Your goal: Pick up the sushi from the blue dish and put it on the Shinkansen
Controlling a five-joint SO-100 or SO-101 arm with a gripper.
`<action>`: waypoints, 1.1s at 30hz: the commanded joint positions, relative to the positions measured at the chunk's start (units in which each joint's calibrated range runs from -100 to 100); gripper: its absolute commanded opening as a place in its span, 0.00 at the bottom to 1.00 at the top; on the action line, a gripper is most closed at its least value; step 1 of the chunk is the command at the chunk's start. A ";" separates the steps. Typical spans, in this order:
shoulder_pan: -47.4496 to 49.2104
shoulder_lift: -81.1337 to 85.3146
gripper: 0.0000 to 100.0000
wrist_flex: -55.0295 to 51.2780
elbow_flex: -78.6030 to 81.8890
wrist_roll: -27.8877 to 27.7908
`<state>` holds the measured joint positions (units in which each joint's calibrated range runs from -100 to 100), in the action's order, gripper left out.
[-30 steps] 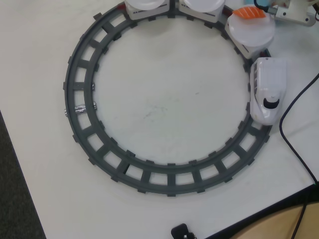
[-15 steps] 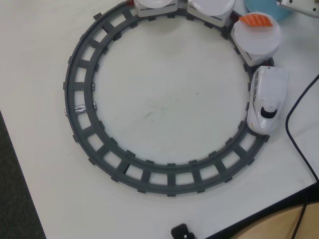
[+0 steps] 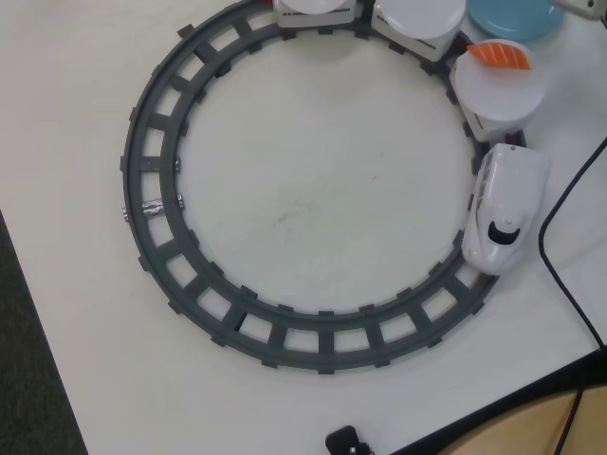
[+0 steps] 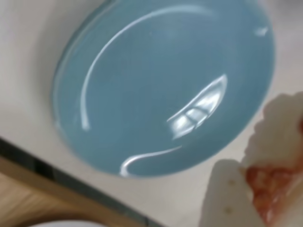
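Note:
The blue dish (image 4: pixel 161 85) fills the wrist view and has nothing on it; in the overhead view it lies at the top right edge (image 3: pixel 512 14). An orange-topped sushi (image 3: pixel 499 54) rests on the far rim of the round white plate (image 3: pixel 498 95) on the car behind the nose of the Shinkansen (image 3: pixel 505 213). The train stands on the right side of the grey track. My gripper (image 4: pixel 244 165) is at the lower right of the wrist view, beside the dish, its white fingers meeting at the tips with a blurred reddish surface between them. Only a sliver of it shows in the overhead view (image 3: pixel 583 5).
The grey circular track (image 3: pixel 156 190) takes up most of the white table. Two more plate-topped cars (image 3: pixel 417 19) stand at the top. A black cable (image 3: pixel 560 237) runs down the right side. The table's edge and a wooden surface (image 4: pixel 28 198) lie near the dish.

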<state>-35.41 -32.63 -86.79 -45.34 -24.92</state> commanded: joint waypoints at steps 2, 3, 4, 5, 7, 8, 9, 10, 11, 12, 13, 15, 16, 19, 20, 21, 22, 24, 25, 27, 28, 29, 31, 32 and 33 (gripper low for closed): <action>4.07 1.11 0.02 0.23 -3.58 0.22; 4.86 1.02 0.02 0.40 -3.58 0.22; 5.74 1.02 0.02 0.40 -3.58 0.06; 6.62 0.94 0.02 0.40 -3.58 0.01; 8.29 0.77 0.02 0.40 -3.58 0.06; 9.09 0.69 0.02 0.40 -3.58 0.11; 9.88 0.52 0.02 0.40 -3.58 0.11; 10.67 0.44 0.02 0.31 -3.58 0.11; 11.38 0.44 0.02 0.31 -3.58 0.11; 11.99 0.36 0.02 0.31 -3.49 0.16; 12.43 0.36 0.02 0.31 -3.13 0.16; 12.96 0.27 0.02 0.31 -2.86 0.16; 12.96 0.19 0.02 0.31 -2.77 0.16; 12.96 0.19 0.02 0.40 -2.77 0.16; 12.96 -0.15 0.02 0.40 -2.77 0.16; 12.96 -0.73 0.02 0.40 -2.95 0.16; 12.96 -1.31 0.02 0.40 -3.13 0.16; 12.96 -2.82 0.02 0.40 -3.40 0.16; 12.96 -3.57 0.02 0.40 -3.40 0.16; 12.96 -4.82 0.02 0.40 -3.49 0.22; 12.96 -5.24 0.02 0.40 -3.49 0.22; 12.96 -5.49 0.02 0.40 -3.58 0.22; 12.96 -5.74 0.02 0.40 -3.58 0.22; 12.96 -5.74 0.02 0.40 -3.58 0.22; 12.96 -5.66 0.02 0.40 -3.58 0.22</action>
<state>-22.41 -38.78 -86.79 -45.88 -24.92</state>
